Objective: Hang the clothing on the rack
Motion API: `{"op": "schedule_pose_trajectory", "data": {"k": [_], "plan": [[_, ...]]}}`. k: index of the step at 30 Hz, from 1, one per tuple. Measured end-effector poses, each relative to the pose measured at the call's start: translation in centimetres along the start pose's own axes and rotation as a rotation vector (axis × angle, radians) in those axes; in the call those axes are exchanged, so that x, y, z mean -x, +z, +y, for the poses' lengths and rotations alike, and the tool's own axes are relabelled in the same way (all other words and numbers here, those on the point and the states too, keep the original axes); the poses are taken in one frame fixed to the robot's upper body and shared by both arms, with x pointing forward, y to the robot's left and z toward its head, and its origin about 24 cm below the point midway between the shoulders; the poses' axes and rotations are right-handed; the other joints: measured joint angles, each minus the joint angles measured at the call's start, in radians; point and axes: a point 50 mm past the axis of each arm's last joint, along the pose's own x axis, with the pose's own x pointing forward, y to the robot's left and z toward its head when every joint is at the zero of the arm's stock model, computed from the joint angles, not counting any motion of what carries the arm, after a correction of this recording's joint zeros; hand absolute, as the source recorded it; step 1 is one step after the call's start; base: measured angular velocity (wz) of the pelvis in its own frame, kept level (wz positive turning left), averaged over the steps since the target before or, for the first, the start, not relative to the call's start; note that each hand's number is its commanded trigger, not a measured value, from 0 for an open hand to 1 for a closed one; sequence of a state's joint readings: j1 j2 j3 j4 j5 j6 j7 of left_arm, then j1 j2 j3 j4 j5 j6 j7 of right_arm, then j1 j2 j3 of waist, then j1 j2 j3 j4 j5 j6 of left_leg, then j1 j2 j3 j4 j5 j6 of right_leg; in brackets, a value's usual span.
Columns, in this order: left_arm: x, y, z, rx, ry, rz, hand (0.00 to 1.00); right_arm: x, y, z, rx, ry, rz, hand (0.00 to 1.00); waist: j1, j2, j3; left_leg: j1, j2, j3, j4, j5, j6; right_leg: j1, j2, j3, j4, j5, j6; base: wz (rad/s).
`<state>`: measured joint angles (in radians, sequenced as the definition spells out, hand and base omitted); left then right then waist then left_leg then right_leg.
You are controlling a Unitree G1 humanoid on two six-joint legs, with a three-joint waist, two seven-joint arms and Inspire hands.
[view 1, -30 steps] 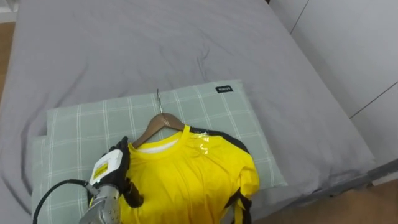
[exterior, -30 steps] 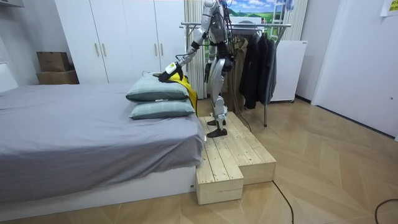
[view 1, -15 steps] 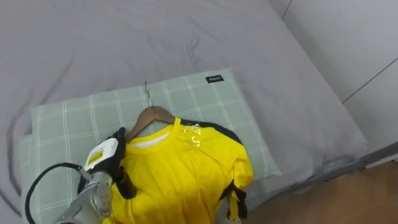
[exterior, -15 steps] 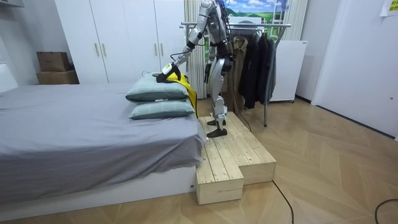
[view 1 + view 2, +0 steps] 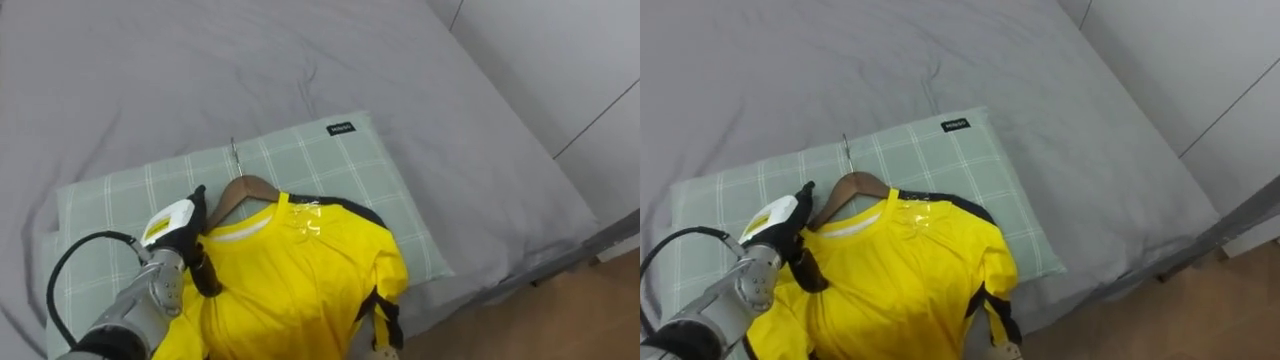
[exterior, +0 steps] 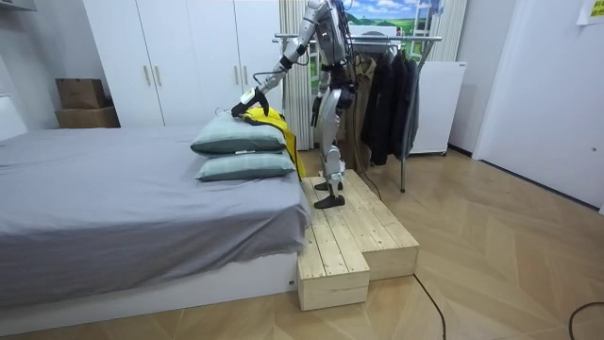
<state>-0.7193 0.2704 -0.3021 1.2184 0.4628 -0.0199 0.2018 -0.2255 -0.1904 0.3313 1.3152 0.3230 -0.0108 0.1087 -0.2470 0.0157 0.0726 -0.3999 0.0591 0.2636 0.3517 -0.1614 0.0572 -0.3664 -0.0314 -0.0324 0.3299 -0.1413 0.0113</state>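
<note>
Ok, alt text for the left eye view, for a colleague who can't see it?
A yellow shirt on a wooden hanger lies on a green checked pillow on a grey bed. The robot's left hand rests on the shirt's shoulder beside the hanger.

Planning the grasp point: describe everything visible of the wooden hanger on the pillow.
The wooden hanger is brown and curved, with a thin metal hook pointing toward the far bed side. It lies on the green checked pillow, threaded in the neck of the yellow shirt. Just its centre and left shoulder show; the rest is under cloth. The left robot hand rests by its left end; the grip cannot be judged.
</note>
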Motion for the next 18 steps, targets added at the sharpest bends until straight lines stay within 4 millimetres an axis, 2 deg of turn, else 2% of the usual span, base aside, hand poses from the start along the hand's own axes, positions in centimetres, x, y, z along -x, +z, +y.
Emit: {"op": "schedule_pose_trajectory", "data": {"k": [5, 9, 12, 18], "plan": [[0.0, -0.5, 0.4, -0.006, -0.005, 0.011, 0.0, 0.1, -0.5, 0.1, -0.005, 0.007, 0.004, 0.0, -0.003, -0.014, -0.0087, 0.01, -0.002, 0.019, 0.0, 0.001, 0.0, 0.001, 0.0, 0.006, 0.0, 0.0, 0.0, -0.12], [0.0, -0.7, 0.6, -0.009, -0.004, 0.016, 0.0, 0.1, -1.0, 0.1, -0.008, 0.003, 0.014, 0.0, -0.005, -0.034, -0.0208, 0.015, -0.001, 0.022, 0.002, 0.001, 0.0, 0.006, 0.0, 0.006, -0.002, 0.0, 0.0, 0.0], [0.0, -0.8, 0.6, -0.01, -0.013, 0.018, 0.0, 0.2, -1.5, 0.1, -0.01, -0.003, 0.025, 0.0, -0.007, -0.045, -0.0261, 0.033, 0.001, 0.023, 0.002, 0.001, 0.0, 0.025, -0.001, 0.006, -0.005, 0.002, 0.0, 0.0], [-0.1, -1.1, 0.9, -0.014, -0.013, 0.026, 0.0, 0.3, -1.6, 0.0, -0.009, -0.008, 0.025, 0.0, -0.008, -0.044, -0.0258, 0.04, 0.006, 0.023, -0.002, 0.001, 0.0, 0.039, 0.001, 0.004, -0.022, 0.005, 0.002, 0.0]]}}
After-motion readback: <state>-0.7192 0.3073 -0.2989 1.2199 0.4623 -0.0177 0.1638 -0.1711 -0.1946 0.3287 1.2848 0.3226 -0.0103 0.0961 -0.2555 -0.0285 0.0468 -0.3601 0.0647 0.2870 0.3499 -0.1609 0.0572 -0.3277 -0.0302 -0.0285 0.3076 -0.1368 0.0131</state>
